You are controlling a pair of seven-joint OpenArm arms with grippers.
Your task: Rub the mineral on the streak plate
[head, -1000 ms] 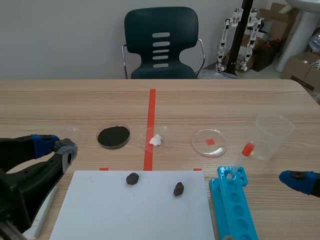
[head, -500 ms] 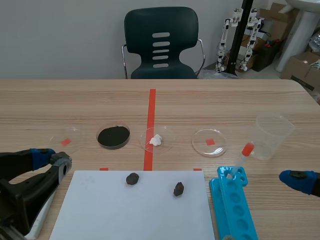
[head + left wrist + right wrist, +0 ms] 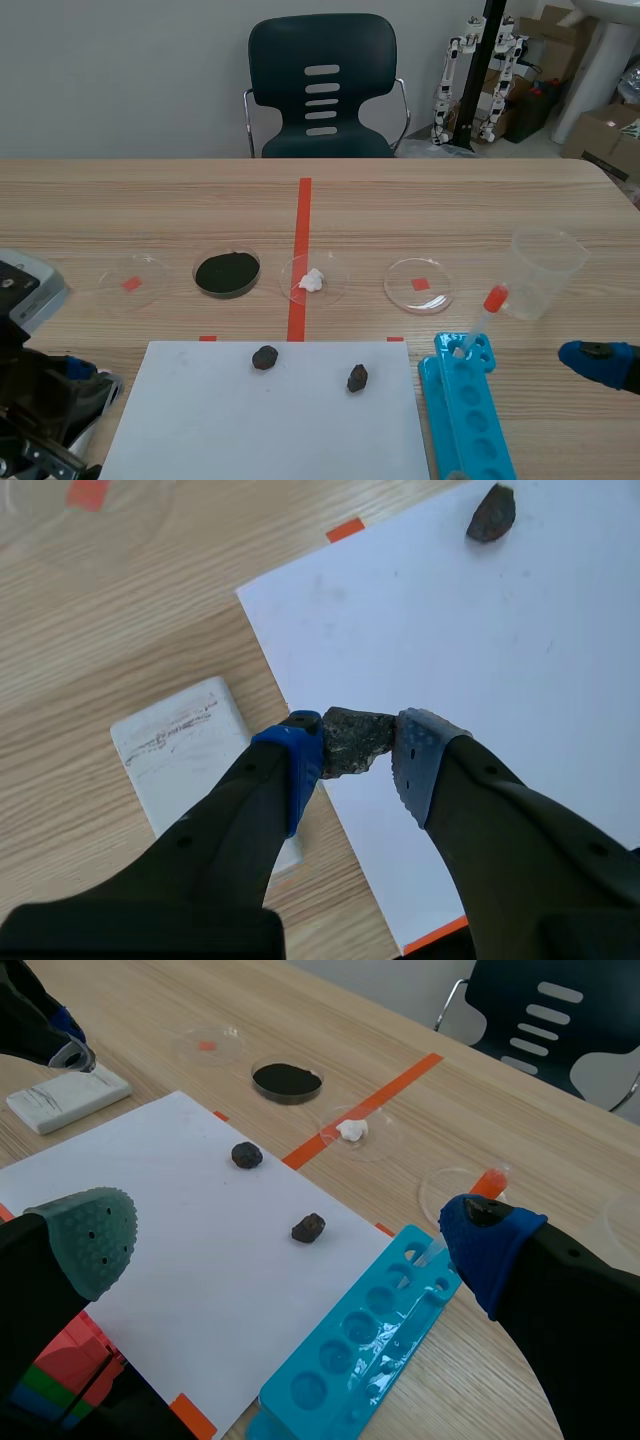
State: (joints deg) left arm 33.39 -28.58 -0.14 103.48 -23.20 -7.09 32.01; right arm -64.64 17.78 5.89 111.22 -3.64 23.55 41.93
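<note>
Mineral [image 3: 352,740], dark and rough, sits clamped between the blue pads of the left claw [image 3: 358,752]. It is over the edge of the white sheet [image 3: 480,640] and just beside the white streak plate [image 3: 180,755]. The plate lies on the table [image 3: 90,620] and bears grey marks. Wide open, the right claw [image 3: 292,1238] hangs near the blue tray [image 3: 370,1350]. Two more dark stones [image 3: 265,357] lie on the sheet.
</note>
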